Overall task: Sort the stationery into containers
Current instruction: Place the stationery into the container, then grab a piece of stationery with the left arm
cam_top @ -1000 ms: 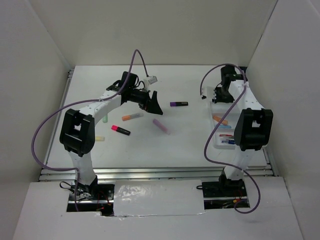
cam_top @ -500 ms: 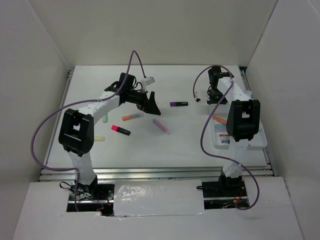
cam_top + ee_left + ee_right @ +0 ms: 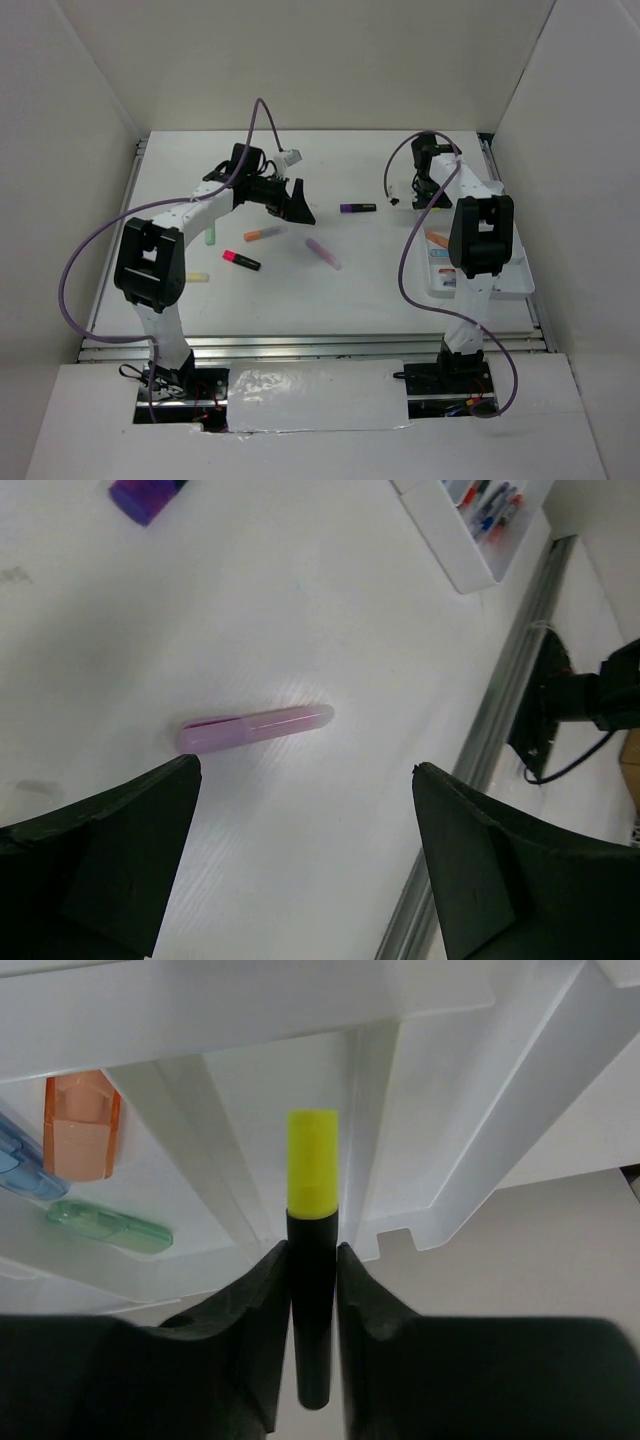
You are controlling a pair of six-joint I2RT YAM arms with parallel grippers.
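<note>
Clamped in the right tool (image 3: 312, 1260): a black highlighter with a yellow cap (image 3: 313, 1165), cap toward the top of the frame, in line with a divider of the white tray (image 3: 430, 1130). At far left inside that tray, an orange marker (image 3: 82, 1125) and a green marker (image 3: 105, 1225). In the left tool (image 3: 305, 775), nothing; spread wide at the bottom corners of the wrist view, over a lilac marker (image 3: 255, 725) flat on the bench (image 3: 330, 610). At upper left there, a purple-capped highlighter (image 3: 145, 495).
</note>
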